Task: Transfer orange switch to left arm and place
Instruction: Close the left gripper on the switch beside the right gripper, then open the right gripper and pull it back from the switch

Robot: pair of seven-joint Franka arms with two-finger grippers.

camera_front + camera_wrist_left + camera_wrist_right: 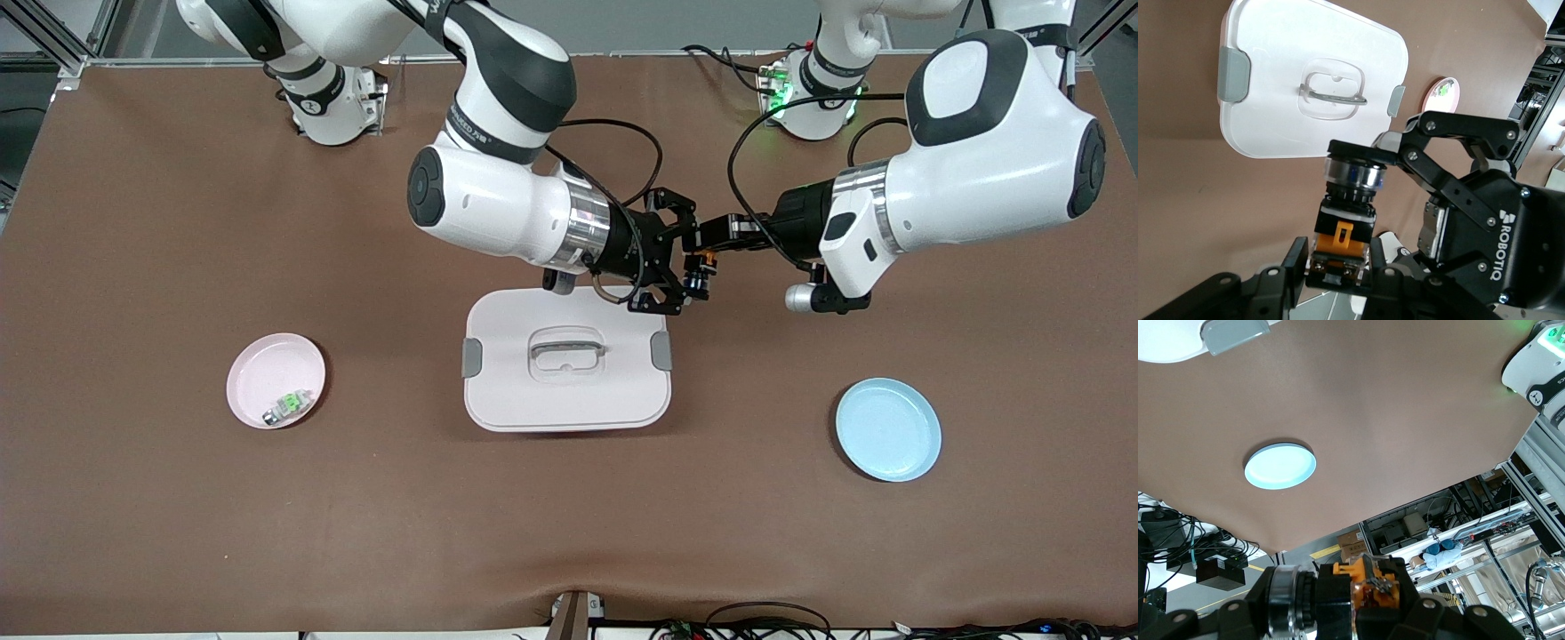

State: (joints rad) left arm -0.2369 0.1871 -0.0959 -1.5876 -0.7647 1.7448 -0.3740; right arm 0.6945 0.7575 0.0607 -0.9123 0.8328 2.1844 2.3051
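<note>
**Two grippers meeting on the orange switch above the table**

The right gripper (677, 267) is clamping the orange switch (700, 271) in mid-air, its black linkage fingers (1405, 152) closed on the part's silver-ringed collar end. The left gripper (711, 238) is closing on the same part from the other end, its fingertips (1295, 257) drawing in toward the orange-and-black body. In the left wrist view the switch (1346, 217) is showing a chrome ring, a black threaded collar and a blocky orange body with metal terminals. Both grippers are hanging over the brown table cover (133, 267), by the corner of the box (567, 360) toward the left arm's end.

The box is sitting shut, a smooth white rounded rectangle with grey side latches and a grey-trimmed recessed handle. Toward the right arm's end, a round pink plate (263, 369) is holding a small green-and-silver part (289, 406). Toward the left arm's end, a round pale blue plate (888, 429) is lying nearer the front camera than the box.
</note>
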